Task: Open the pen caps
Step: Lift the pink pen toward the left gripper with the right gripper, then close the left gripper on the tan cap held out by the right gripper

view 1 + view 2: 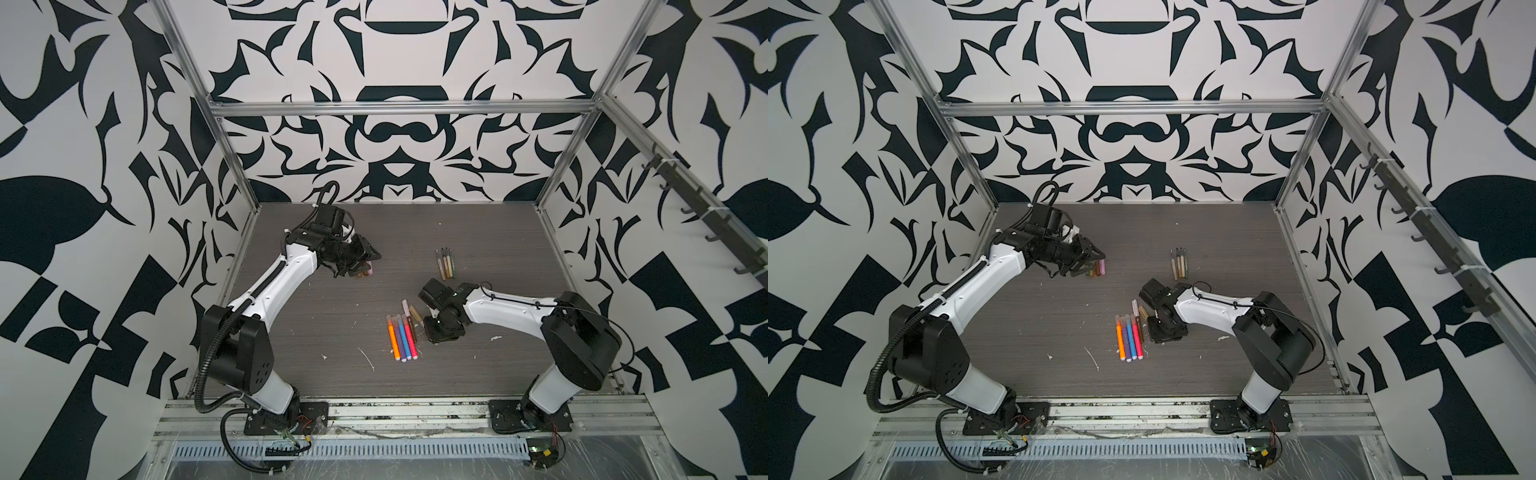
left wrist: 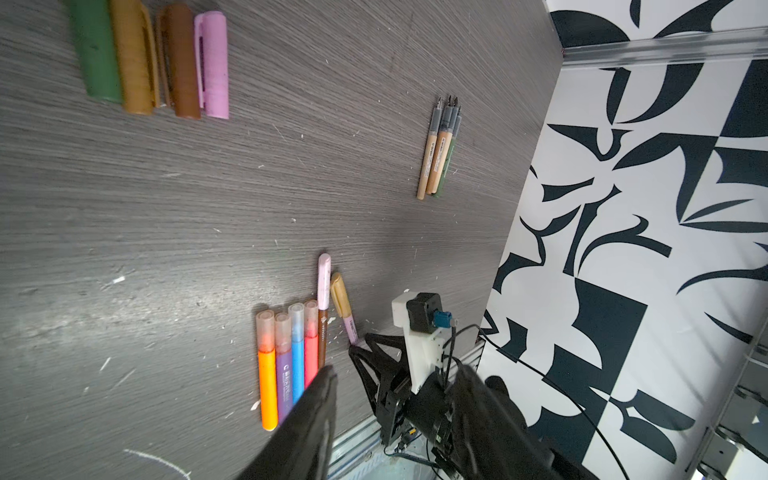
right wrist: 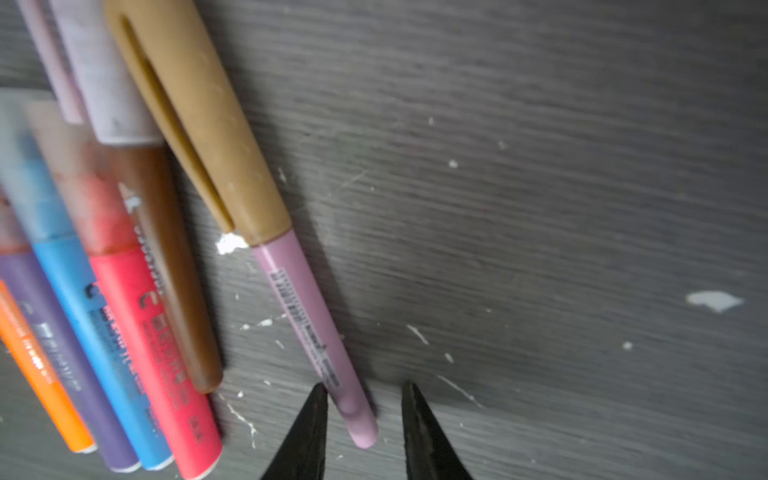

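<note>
Four loose pen caps (image 2: 153, 58), green, tan, brown and pink, lie side by side at the table's left rear; in both top views my left gripper (image 1: 365, 261) hovers well above them (image 1: 1098, 269). Its jaws stand open with nothing between them (image 2: 397, 370). A lilac pen (image 3: 307, 324) with a tan cap (image 3: 199, 124) lies flat on the table. My right gripper (image 3: 363, 388) is open astride its bare end, with a gap on one side. Beside it lie a brown pen with a lilac cap (image 2: 324, 282) and four thick capped pens (image 1: 401, 337).
A bundle of thin uncapped pens (image 1: 444, 264) lies toward the back, right of the middle, also in the left wrist view (image 2: 438, 153). White flecks dot the grey wood table (image 1: 332, 324). Aluminium frame posts (image 1: 239, 178) and patterned walls close in the sides.
</note>
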Controlling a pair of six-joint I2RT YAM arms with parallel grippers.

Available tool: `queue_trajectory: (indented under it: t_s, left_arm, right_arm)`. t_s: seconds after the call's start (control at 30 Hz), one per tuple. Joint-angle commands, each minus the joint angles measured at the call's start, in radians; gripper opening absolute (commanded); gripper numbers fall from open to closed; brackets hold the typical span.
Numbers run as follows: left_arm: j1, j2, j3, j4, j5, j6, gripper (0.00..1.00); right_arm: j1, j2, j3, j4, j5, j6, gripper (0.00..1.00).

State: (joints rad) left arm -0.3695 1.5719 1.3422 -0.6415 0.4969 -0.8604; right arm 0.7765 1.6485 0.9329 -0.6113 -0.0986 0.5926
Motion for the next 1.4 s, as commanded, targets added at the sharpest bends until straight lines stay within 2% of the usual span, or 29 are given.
queue_trajectory:
  t_s: [0.0,0.17,0.23,0.37,0.5,0.77,1.0,1.37]
  left_arm:
    - [-0.007,-0.024,0.008,0.019,0.006,-0.017,0.5]
    - [-0.018,-0.03,-0.003,0.049,0.006,-0.046,0.5]
    - [-0.029,-0.03,-0.002,0.061,0.002,-0.056,0.5]
    - [-0.072,-0.007,0.023,0.074,0.008,-0.069,0.52]
    - [-0.13,0.033,0.063,0.086,0.009,-0.077,0.53]
    - [-0.208,0.125,0.163,0.099,0.02,-0.089,0.55]
    - [-0.223,0.181,0.2,0.099,0.025,-0.088,0.55]
    - [-0.224,0.271,0.293,0.04,0.002,-0.051,0.53]
  right_arm:
    - [-0.008,0.018,0.037,-0.025,-0.022,-0.053,0.28]
    - [-0.036,-0.013,0.063,-0.041,-0.034,-0.065,0.04]
    - [-0.068,-0.046,0.095,-0.063,-0.044,-0.088,0.0]
    - [-0.163,-0.112,0.188,-0.109,-0.119,-0.159,0.0]
    - [-0.256,-0.146,0.268,-0.125,-0.286,-0.212,0.0]
    - [-0.287,-0.149,0.356,-0.132,-0.476,-0.203,0.0]
    - [-0.288,-0.163,0.347,-0.091,-0.545,-0.156,0.0]
    - [-0.289,-0.199,0.336,-0.106,-0.574,-0.153,0.0]
